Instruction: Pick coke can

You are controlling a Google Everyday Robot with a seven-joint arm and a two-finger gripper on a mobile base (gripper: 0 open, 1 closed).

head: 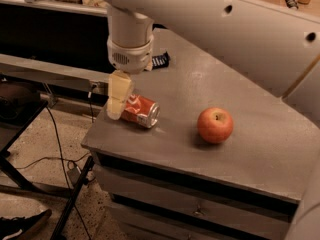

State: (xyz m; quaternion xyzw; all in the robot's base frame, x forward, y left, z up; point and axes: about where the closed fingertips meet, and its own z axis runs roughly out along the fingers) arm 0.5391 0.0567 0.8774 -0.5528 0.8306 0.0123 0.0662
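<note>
The coke can (142,110) is red with white script and a silver end. It lies on its side near the front left corner of the grey table (200,149). My gripper (117,109) hangs from the white arm and reaches down at the can's left end, covering that end from view. The round red-orange apple (215,125) sits on the table to the right of the can, well apart from it.
A small dark snack wrapper (160,60) lies on the table behind the arm. The table's left and front edges run close to the can. Cables and a black stand are on the floor at the left. A drawer front is below the table top.
</note>
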